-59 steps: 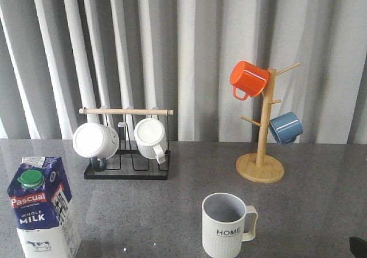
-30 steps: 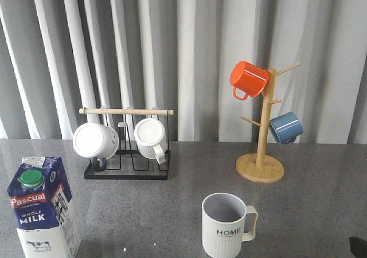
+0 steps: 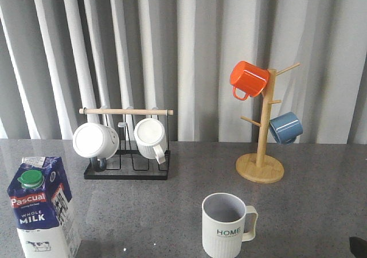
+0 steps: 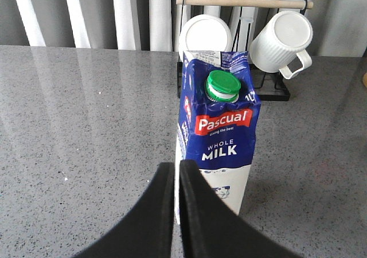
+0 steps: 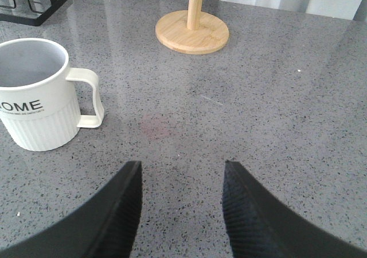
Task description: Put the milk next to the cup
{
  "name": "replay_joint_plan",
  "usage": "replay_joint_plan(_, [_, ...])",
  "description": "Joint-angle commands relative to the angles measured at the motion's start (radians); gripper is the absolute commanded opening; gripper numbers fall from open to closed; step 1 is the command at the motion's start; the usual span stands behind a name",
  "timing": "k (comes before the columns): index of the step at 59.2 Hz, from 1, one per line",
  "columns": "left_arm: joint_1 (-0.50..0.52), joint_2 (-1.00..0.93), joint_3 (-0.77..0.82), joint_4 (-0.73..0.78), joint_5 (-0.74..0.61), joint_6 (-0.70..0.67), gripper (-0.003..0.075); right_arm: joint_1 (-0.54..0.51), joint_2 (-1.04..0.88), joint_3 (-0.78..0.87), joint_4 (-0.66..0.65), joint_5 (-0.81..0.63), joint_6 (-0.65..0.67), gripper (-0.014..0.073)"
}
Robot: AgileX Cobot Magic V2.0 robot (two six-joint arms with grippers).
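Note:
The milk [image 3: 43, 209], a blue-and-white Pascual carton with a green cap, stands upright at the front left of the grey table; it also shows in the left wrist view [image 4: 221, 137]. The cup [image 3: 225, 225], a cream ribbed mug marked HOME, stands at the front centre, handle to the right; it also shows in the right wrist view [image 5: 40, 94]. My left gripper [image 4: 176, 169] is shut and empty, just short of the carton. My right gripper [image 5: 182, 169] is open and empty over bare table, to the right of the cup. Only a dark tip of the right gripper [image 3: 359, 246] shows in the front view.
A black wire rack [image 3: 127, 169] with a wooden bar holds two plain white mugs at the back left. A wooden mug tree [image 3: 261, 166] carries an orange mug [image 3: 249, 78] and a blue mug [image 3: 285, 127] at the back right. Grey curtains hang behind the table.

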Motion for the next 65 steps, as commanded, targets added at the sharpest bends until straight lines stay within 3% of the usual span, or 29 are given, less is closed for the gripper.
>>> replay_joint_plan(1, [0.002, 0.007, -0.031, -0.007, -0.084, -0.009, 0.009, -0.008, -0.01, -0.029, -0.014, -0.064, -0.007, 0.0328])
replay_joint_plan(19, [-0.001, 0.04, 0.062, -0.014, -0.223, -0.006, 0.0489, -0.008, -0.01, -0.029, -0.014, -0.064, -0.007, 0.0328])
replay_joint_plan(30, [-0.003, 0.091, 0.086, -0.066, -0.267, -0.006, 0.065, -0.008, -0.01, -0.029, -0.014, -0.064, -0.007, 0.0328])
replay_joint_plan(65, [-0.121, 0.253, 0.082, -0.112, -0.408, -0.006, 0.0644, -0.008, -0.01, -0.029, -0.014, -0.064, -0.007, 0.0328])
